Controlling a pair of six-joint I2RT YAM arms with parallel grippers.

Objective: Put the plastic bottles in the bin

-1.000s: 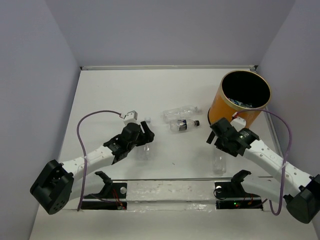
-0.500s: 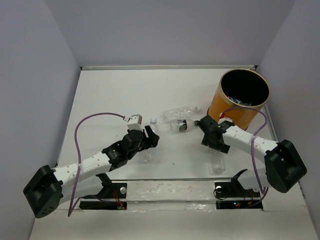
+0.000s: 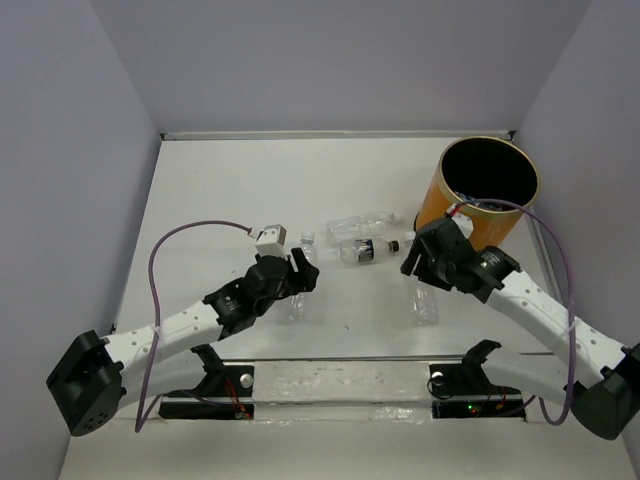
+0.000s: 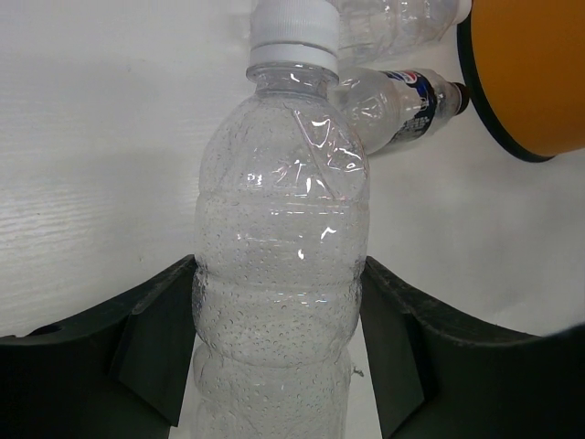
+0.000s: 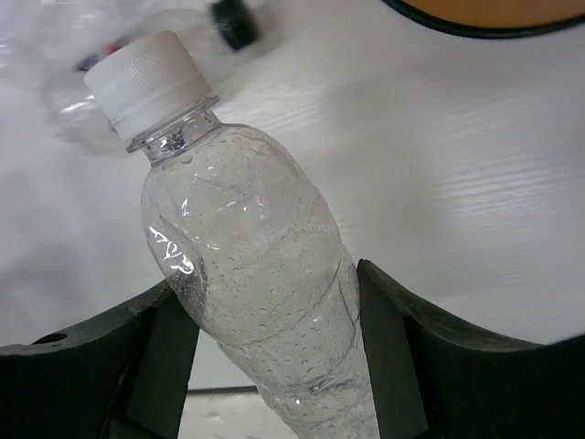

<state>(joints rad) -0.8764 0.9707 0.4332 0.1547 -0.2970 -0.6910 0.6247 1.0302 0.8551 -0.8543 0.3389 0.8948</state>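
Looking through both wrist views, I see my left gripper [image 4: 279, 270] clamped on 1 clear bottle [image 4: 279, 183], the bin [image 4: 539, 82] ahead to its right. The right gripper [image 5: 274, 283] brackets a second bottle [image 5: 238, 219]; I cannot tell whether it grips.

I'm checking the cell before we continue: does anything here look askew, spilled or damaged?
Nothing spilled or broken. The right bottle sits skewed in the right pincer, while the left bottle sits square in the left pincer. A dark-capped bottle and a clear bottle lie on their sides near the upright bin.
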